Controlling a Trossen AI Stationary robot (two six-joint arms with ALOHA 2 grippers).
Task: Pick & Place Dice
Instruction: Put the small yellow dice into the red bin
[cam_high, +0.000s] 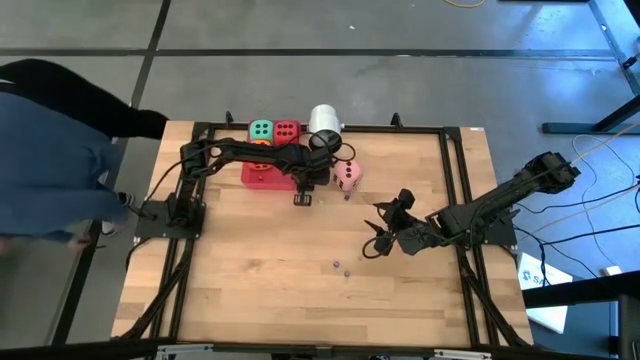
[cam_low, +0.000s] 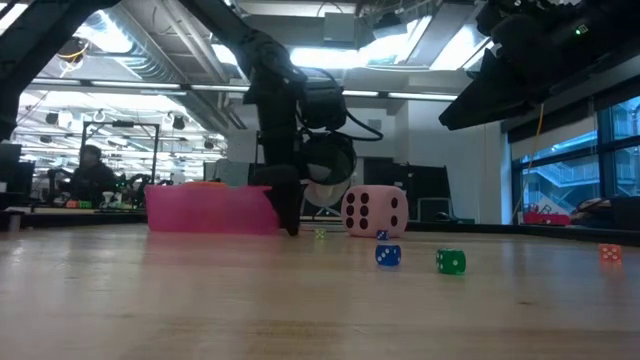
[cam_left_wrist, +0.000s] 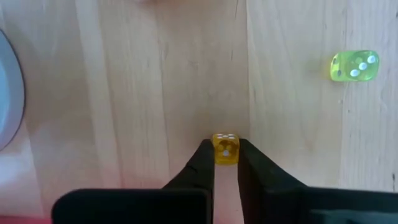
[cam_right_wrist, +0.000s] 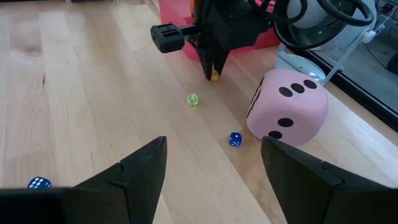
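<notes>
The left gripper is pinching a tiny translucent yellow die at its fingertips, on the wooden table beside the red plastic bin. Held so near the tips, the die is risking slipping out on lifting. The right gripper is waiting, fingers spread, near the large soft pink die.

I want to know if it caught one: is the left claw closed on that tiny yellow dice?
Yes, shut on it. The left gripper has both fingers pressed against the small yellow die, down at the table.
</notes>
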